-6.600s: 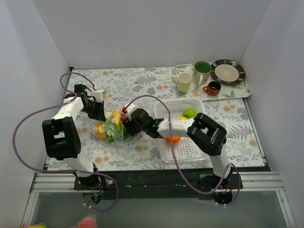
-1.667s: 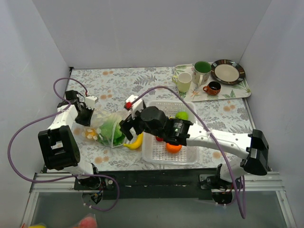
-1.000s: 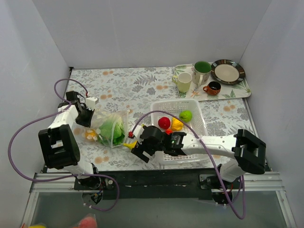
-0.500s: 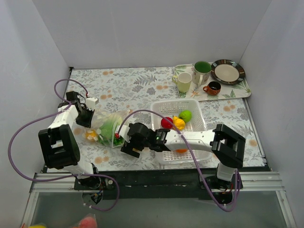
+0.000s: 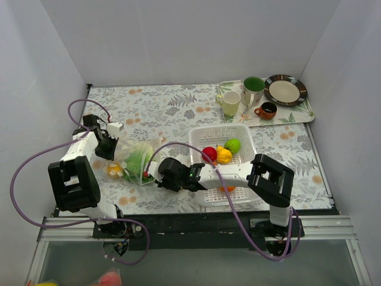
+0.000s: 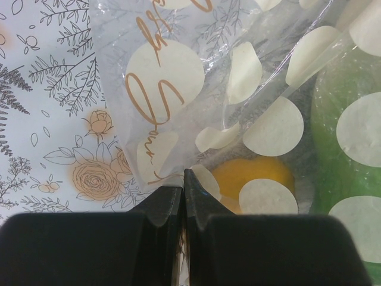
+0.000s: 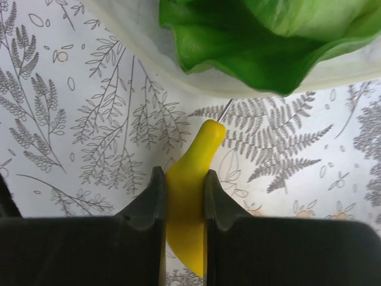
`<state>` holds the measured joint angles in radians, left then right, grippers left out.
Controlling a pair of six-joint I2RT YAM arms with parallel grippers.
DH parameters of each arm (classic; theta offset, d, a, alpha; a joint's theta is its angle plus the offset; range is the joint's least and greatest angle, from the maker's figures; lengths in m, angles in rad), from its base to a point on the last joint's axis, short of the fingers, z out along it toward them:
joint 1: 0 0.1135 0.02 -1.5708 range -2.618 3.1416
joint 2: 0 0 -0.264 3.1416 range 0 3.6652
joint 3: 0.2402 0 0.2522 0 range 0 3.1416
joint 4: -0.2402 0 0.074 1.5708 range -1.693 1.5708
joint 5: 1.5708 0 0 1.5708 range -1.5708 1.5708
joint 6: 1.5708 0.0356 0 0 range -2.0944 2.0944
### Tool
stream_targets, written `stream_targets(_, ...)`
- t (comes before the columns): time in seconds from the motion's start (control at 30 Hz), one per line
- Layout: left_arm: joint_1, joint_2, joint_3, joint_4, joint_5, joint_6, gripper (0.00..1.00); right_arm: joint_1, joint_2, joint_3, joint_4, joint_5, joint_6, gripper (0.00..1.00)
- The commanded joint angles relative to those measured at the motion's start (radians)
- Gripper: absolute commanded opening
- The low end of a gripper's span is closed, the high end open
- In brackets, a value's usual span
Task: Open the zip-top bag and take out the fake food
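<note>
The clear, polka-dotted zip-top bag [image 5: 141,156] lies on the table left of the basket. Green lettuce [image 5: 137,162] and an orange-yellow piece [image 5: 113,170] are still inside it. My left gripper [image 5: 106,146] is shut on the bag's [image 6: 166,71] far-left edge, with a fold of plastic pinched between the fingertips [image 6: 183,177]. The orange-yellow piece [image 6: 253,179] shows through the plastic just beyond them. My right gripper [image 5: 157,174] is low at the bag's near right side. In the right wrist view it [image 7: 184,186] is shut on a yellow banana [image 7: 191,161] resting on the table below the lettuce [image 7: 268,36].
The white perforated basket [image 5: 225,130] stands right of the bag and holds a red fruit [image 5: 208,154], a lemon [image 5: 224,155], a lime [image 5: 233,144] and an orange [image 5: 225,189]. A tray [image 5: 297,114] with cups and a plate sits at the back right.
My right arm moved to the banana beside the bag, and its jaws closed on it. The left gripper kept its pinch on the bag.
</note>
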<state>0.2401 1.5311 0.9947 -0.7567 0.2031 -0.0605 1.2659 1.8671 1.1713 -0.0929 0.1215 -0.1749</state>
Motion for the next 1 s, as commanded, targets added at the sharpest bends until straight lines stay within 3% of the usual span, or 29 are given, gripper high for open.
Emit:
stream_targets(0.0,-0.002,-0.009,0.019,-0.013,0.015,-0.002,0.0,-0.022,-0.066,0.031,0.081,0.012,0.014,0.01)
stream_targets(0.43,-0.016,-0.017,0.022,-0.02,0.024,-0.024,0.0,-0.071,-0.304,0.185,0.065,0.067,-0.012,0.01)
stream_targets(0.5,-0.016,-0.012,0.024,-0.02,0.022,-0.025,0.0,-0.106,-0.377,0.144,0.08,0.066,0.011,0.01)
stream_targets(0.8,-0.035,-0.008,0.024,-0.02,0.038,-0.032,0.0,-0.273,-0.628,-0.237,0.084,0.374,0.167,0.01)
stream_targets(0.83,-0.038,-0.006,0.022,-0.017,0.036,-0.033,0.0,-0.281,-0.635,-0.249,0.076,0.362,0.167,0.06)
stream_targets(0.9,-0.042,-0.003,0.022,-0.013,0.03,-0.035,0.0,-0.292,-0.623,-0.243,0.049,0.354,0.167,0.24)
stream_targets(0.93,-0.044,-0.003,0.022,-0.015,0.029,-0.035,0.0,-0.292,-0.614,-0.213,0.038,0.325,0.167,0.54)
stream_targets(0.97,-0.047,-0.003,0.019,-0.013,0.022,-0.033,0.0,-0.29,-0.59,-0.188,0.01,0.311,0.167,0.64)
